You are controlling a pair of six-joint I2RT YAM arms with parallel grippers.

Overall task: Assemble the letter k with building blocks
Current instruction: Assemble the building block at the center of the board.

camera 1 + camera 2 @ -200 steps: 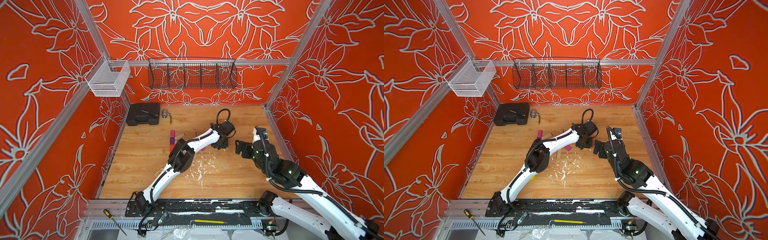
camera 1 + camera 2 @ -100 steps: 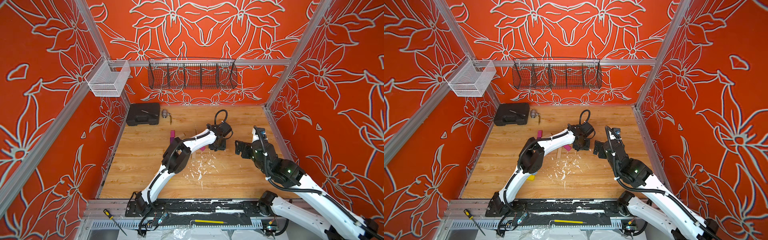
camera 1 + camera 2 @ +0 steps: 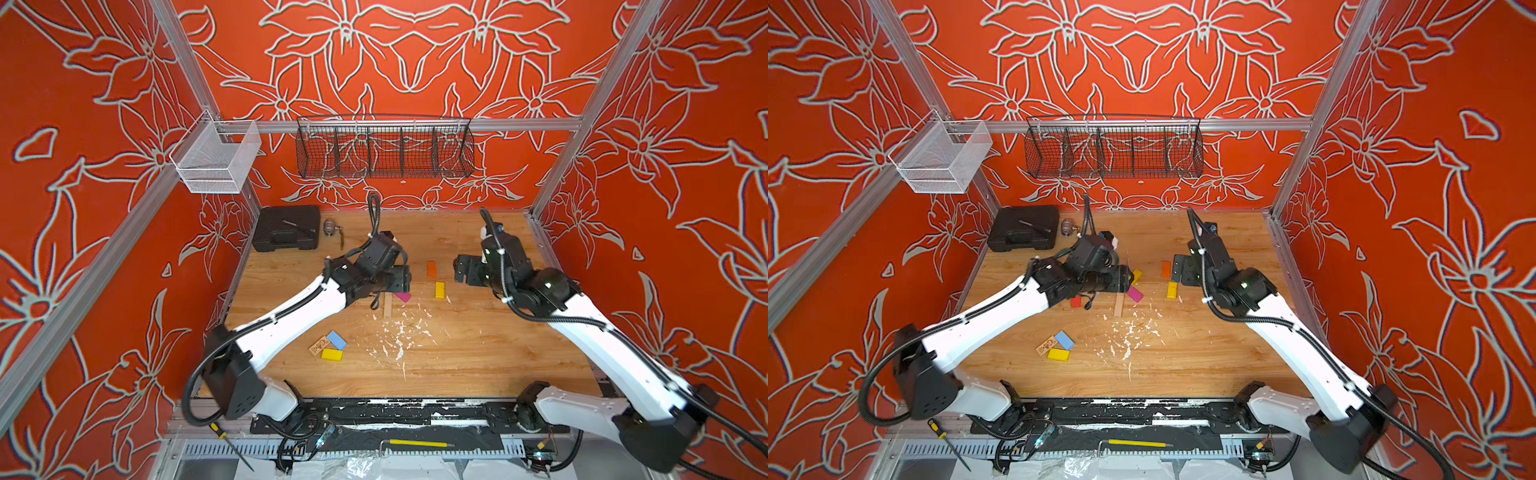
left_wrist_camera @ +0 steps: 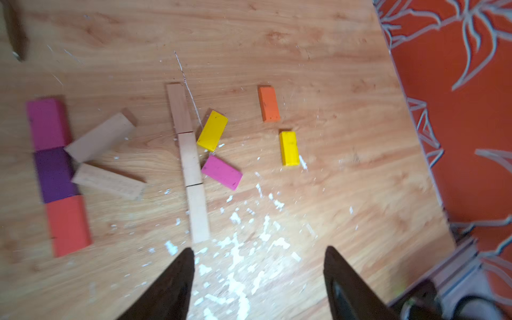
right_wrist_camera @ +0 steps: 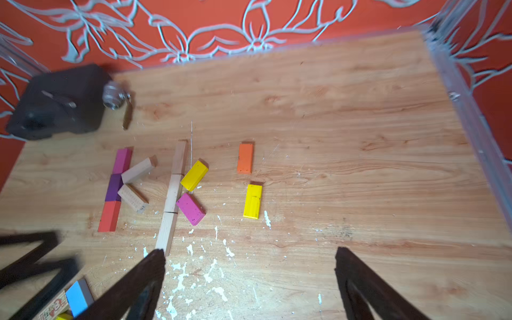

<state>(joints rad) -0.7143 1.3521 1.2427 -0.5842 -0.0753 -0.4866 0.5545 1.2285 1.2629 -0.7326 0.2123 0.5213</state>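
Note:
In the left wrist view two letter shapes lie flat on the table. One has a magenta point(image 4: 47, 124), purple point(image 4: 55, 174) and red point(image 4: 68, 224) column with two plain planks point(image 4: 101, 137) slanting off it. The other is a column of three plain planks point(image 4: 189, 159) with a yellow block point(image 4: 212, 130) and a magenta block point(image 4: 221, 171) angled off it. My left gripper point(image 4: 259, 250) hovers open and empty just short of that column's near end. My right gripper point(image 5: 249, 252) is open and empty, farther right. An orange block point(image 3: 432, 269) and a yellow block point(image 3: 440, 289) lie loose between the grippers.
A light blue block point(image 3: 1064, 340), a yellow one point(image 3: 1058, 354) and a printed plank point(image 3: 1046, 345) lie nearer the front. White flecks point(image 3: 399, 336) litter the middle. A black case point(image 3: 286, 227) and a metal fitting point(image 3: 330, 227) sit at the back left. A wire basket point(image 3: 384, 147) hangs on the rear wall.
My left gripper has opened wider and drawn back leftward, away from the loose orange and yellow blocks. The right arm has moved back and a little left.

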